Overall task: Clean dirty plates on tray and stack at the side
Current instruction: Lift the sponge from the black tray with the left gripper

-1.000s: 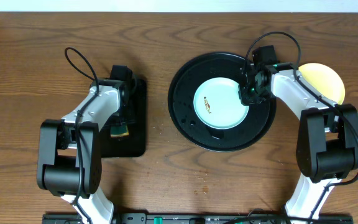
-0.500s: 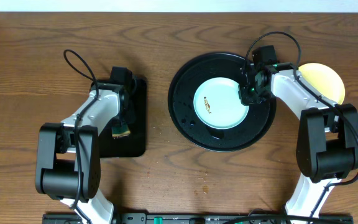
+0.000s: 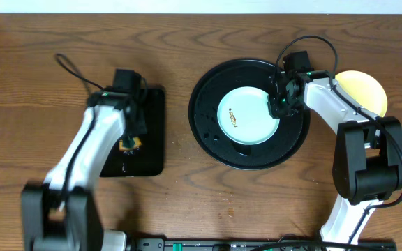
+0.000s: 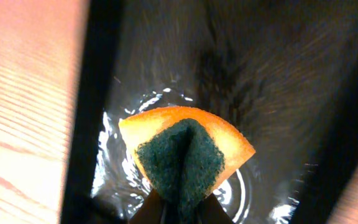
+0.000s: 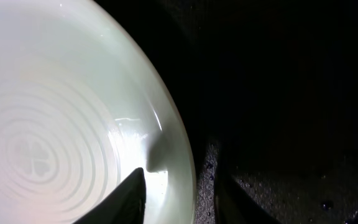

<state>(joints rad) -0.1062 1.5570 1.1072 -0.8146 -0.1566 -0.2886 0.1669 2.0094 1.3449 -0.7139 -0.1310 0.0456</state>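
Orange-and-green sponge (image 4: 185, 152) pinched, folded, in left gripper (image 3: 129, 143) over rectangular black tray (image 3: 149, 162). Mint plate (image 3: 246, 118), smeared brown, centred on round tray (image 3: 208, 143); right gripper (image 3: 279, 106) jaws parted astride its right rim. Yellow plate (image 3: 365, 90) just beyond round tray's right edge.

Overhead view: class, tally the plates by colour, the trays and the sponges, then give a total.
Mint-blue plate: 1
Yellow plate: 1
Black trays: 2, the round tray and the rectangular tray
Sponge: 1
Total: 5
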